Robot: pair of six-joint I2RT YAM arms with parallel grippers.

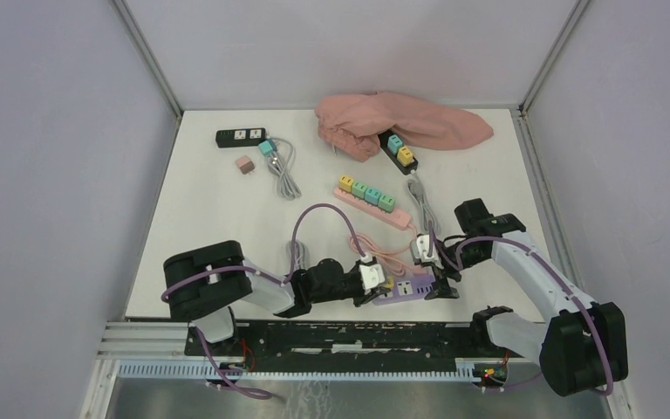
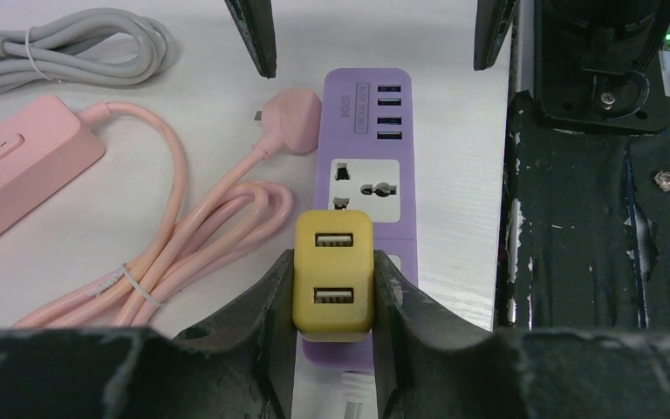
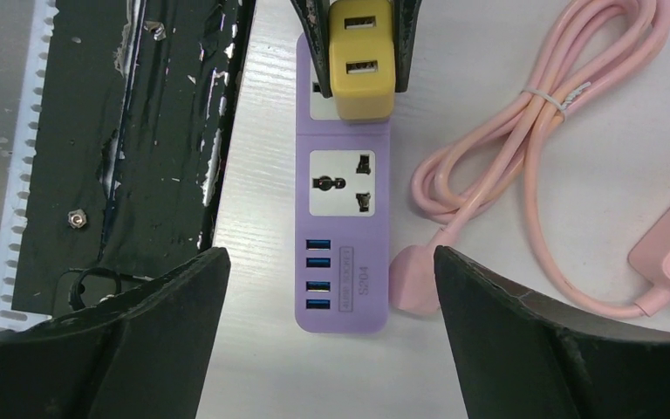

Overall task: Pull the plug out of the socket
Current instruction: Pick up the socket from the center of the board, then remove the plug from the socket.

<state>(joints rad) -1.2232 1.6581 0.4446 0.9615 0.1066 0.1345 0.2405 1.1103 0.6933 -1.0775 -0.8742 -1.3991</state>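
Two grippers are set on one purple power strip [image 3: 342, 175], which lies at the near edge of the table [image 1: 227, 209], just beside the black rail [image 1: 331, 336]. The left gripper [image 2: 332, 292] is clamped on the yellow plug [image 2: 332, 262], with a finger pressed flat against each side. The plug sits plugged into the strip at the end away from the USB ports [image 3: 318, 272]. The right gripper [image 3: 329, 260] hangs wide open, a finger on either side of the ports end, apparently not touching it.

The step in hand looks like the pull itself, and it should go best if the strip is pinned first. The strip probably weighs little and would likely rise with the plug, so the right gripper ought to close on it or press it down. The left should then draw straight out along the pins, without twisting or rocking. Its grip is square and needs no shifting. The pink cable [image 2: 201, 227] lies just beside the strip, so the pull should stay clear of it.
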